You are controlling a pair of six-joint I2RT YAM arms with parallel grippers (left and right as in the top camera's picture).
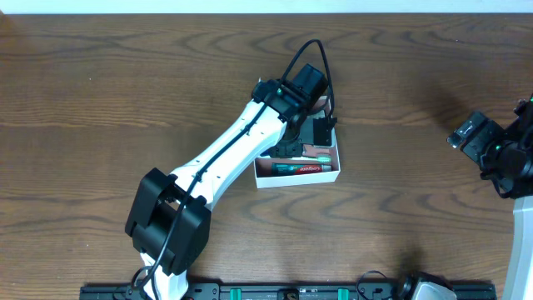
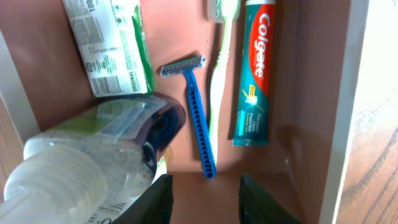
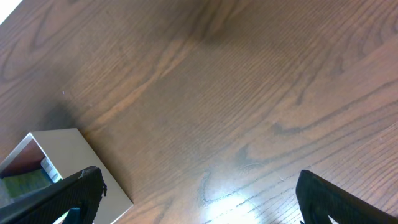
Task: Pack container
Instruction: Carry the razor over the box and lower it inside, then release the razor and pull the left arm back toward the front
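Note:
The container (image 1: 296, 178), a shallow white box with a reddish-brown inside, sits mid-table. In the left wrist view its right wall (image 2: 345, 93) shows. Inside lie a Colgate toothpaste tube (image 2: 255, 74), a green-white toothbrush (image 2: 219, 74), a blue razor (image 2: 196, 118), a green-white carton (image 2: 115, 46) and a clear bottle (image 2: 93, 162). My left gripper (image 2: 205, 200) is open and empty, well above the box floor, just behind the razor's handle end; it also shows in the overhead view (image 1: 310, 136). My right gripper (image 3: 205, 205) is open and empty above bare table, to the right of the box.
The right arm (image 1: 500, 154) hovers at the table's right edge. A corner of the box (image 3: 68, 155) shows at the lower left of the right wrist view. A black rail (image 1: 283, 292) runs along the front edge of the wooden table (image 1: 100, 108).

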